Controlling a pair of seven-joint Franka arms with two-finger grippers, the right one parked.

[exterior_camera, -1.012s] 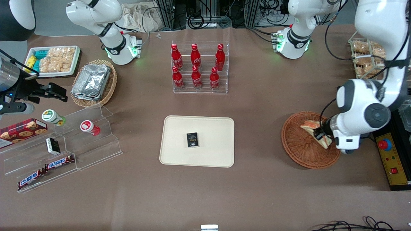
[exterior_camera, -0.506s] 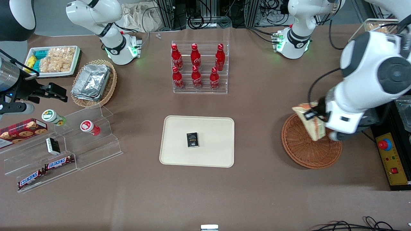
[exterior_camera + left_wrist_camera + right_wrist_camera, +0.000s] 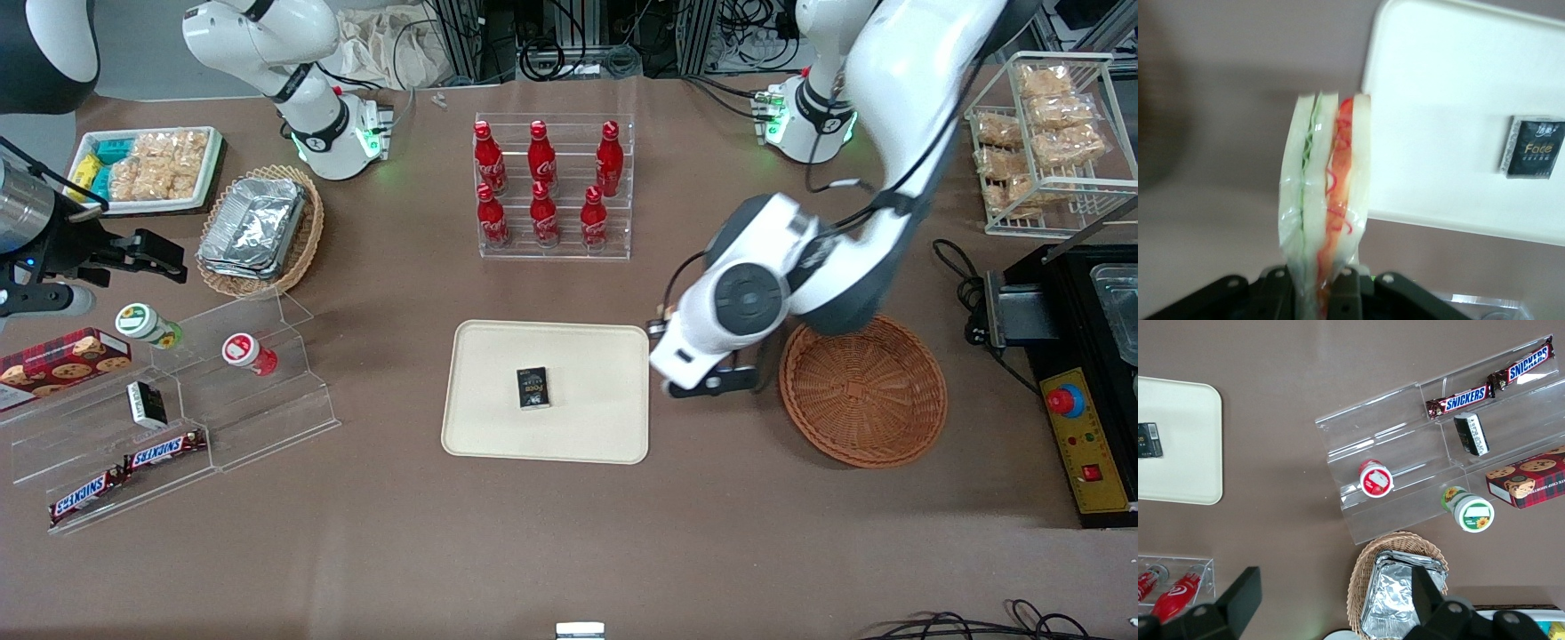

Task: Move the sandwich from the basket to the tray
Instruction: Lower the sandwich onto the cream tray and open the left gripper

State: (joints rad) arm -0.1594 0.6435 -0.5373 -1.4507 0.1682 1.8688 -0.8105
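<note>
My left gripper (image 3: 1315, 293) is shut on the sandwich (image 3: 1326, 193), a wrapped wedge of pale bread with green and orange-red filling that stands on edge between the fingers. It hangs over the brown table just beside the cream tray's (image 3: 1451, 93) rim. In the front view the gripper (image 3: 711, 382) sits under the wrist, in the gap between the tray (image 3: 498, 418) and the reddish-brown wicker basket (image 3: 862, 391); the sandwich is hidden there. The basket holds nothing. A small black packet (image 3: 532, 388) lies on the tray.
A clear rack of red cola bottles (image 3: 553, 187) stands farther from the front camera than the tray. A wire rack of snacks (image 3: 1040, 133) and a black control box (image 3: 1089, 444) are at the working arm's end. An acrylic stand (image 3: 178, 418) is toward the parked arm's end.
The gripper lifted the sandwich out of the basket and carried it toward the tray, and is still moving between the two. The basket now shows its bare bottom.
</note>
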